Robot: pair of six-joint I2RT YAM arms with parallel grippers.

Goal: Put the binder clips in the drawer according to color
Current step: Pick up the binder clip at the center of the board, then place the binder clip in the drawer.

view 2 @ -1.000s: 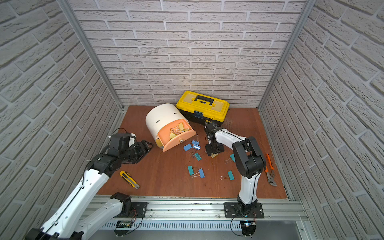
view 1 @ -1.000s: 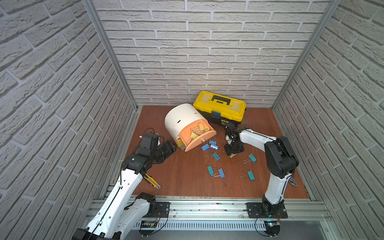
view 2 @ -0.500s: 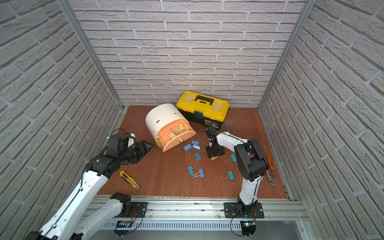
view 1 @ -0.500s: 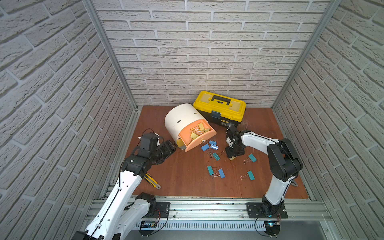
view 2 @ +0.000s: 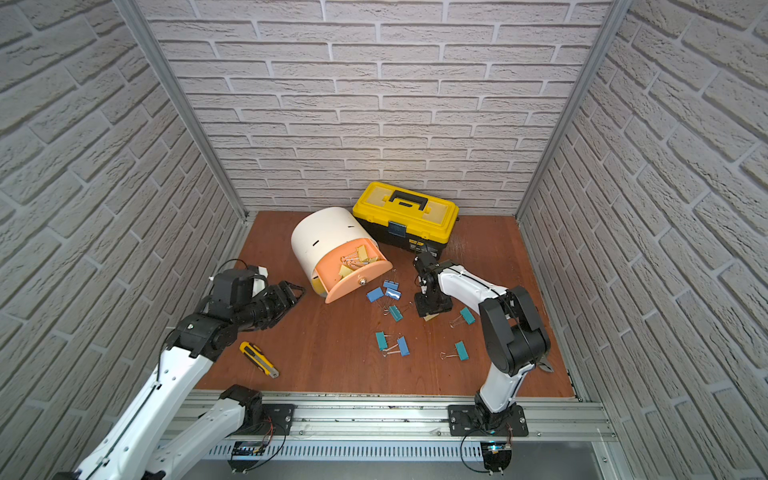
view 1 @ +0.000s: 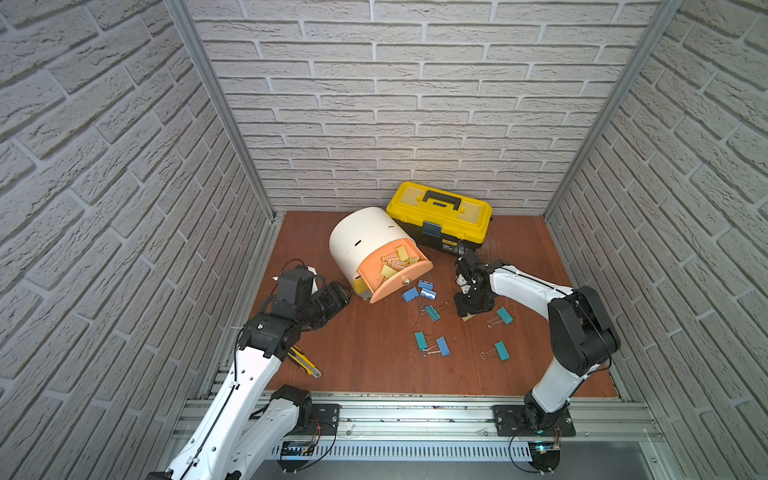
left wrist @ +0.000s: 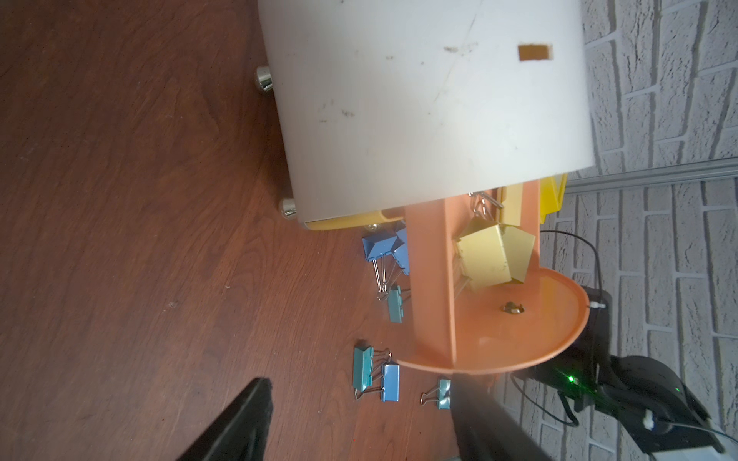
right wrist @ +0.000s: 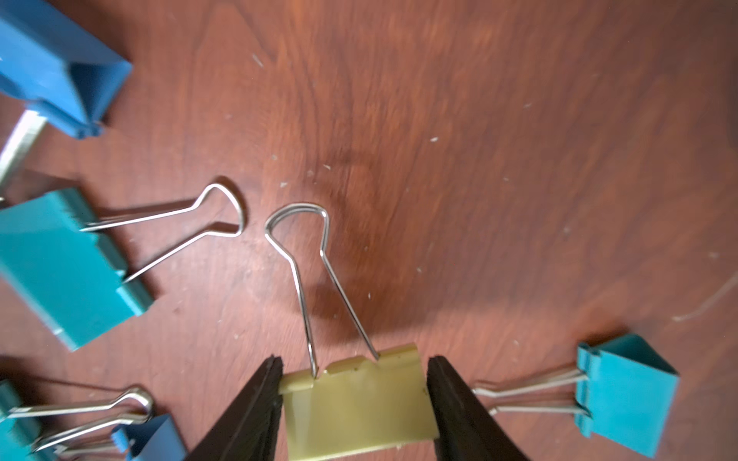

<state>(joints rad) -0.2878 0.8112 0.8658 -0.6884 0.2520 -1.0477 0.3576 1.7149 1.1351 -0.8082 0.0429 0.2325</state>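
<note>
- A white drum-shaped cabinet stands on a brown wooden floor, seen from above in both top views.
- Its peach drawer is pulled out. Several pale yellow binder clips lie loose inside it.
- A yellow-and-black toolbox sits just behind the cabinet, lid closed.
- Three blue clips lie on the floor just in front of the open drawer, with a teal clip right beside them.
- Farther out from the cabinet, a teal clip and a blue clip lie together with their wire handles crossing. Two more teal clips lie well apart from the cabinet.
- The right gripper points down at the floor near the drawer front, beyond the blue clips.
- In the right wrist view, its two black fingers hold one yellow clip just off the floor. One finger touches an end. The other touches the opposite end.
- The left gripper hangs high just beside the cabinet's side wall, its fingers spread apart and empty.
- A yellow-black utility knife lies well away from the cabinet, beneath the left arm.
</note>
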